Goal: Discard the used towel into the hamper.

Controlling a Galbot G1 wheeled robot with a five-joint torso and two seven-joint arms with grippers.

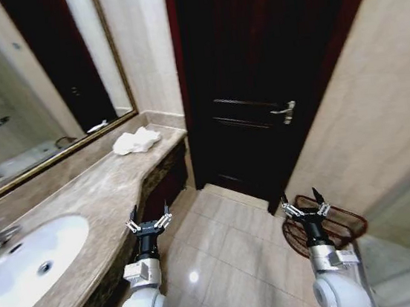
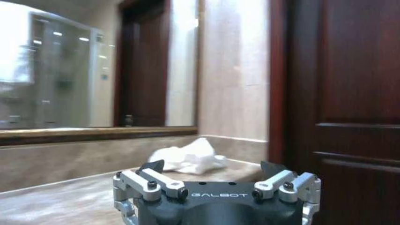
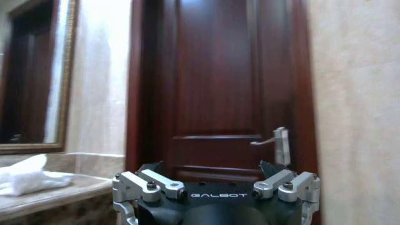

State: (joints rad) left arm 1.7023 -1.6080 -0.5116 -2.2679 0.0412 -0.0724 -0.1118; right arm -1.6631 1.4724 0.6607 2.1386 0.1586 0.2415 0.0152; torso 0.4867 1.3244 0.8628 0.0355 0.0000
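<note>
A crumpled white towel (image 1: 136, 140) lies at the far end of the marble counter (image 1: 83, 198), near the wall; it also appears ahead of my left wrist as the towel (image 2: 187, 157) and at the edge of the right wrist view as the towel (image 3: 25, 178). The hamper (image 1: 333, 224), a dark reddish-brown wire basket, stands on the floor by the right wall, partly behind my right arm. My left gripper (image 1: 148, 219) is held up open beside the counter's front edge, well short of the towel. My right gripper (image 1: 305, 205) is open and empty in front of the hamper.
A white sink (image 1: 25, 269) is set in the counter at the near left, below a gold-framed mirror (image 1: 32, 85). A dark wooden door (image 1: 256, 80) with a metal handle (image 1: 284, 112) closes the far end. Tiled floor (image 1: 231, 247) lies open between counter and hamper.
</note>
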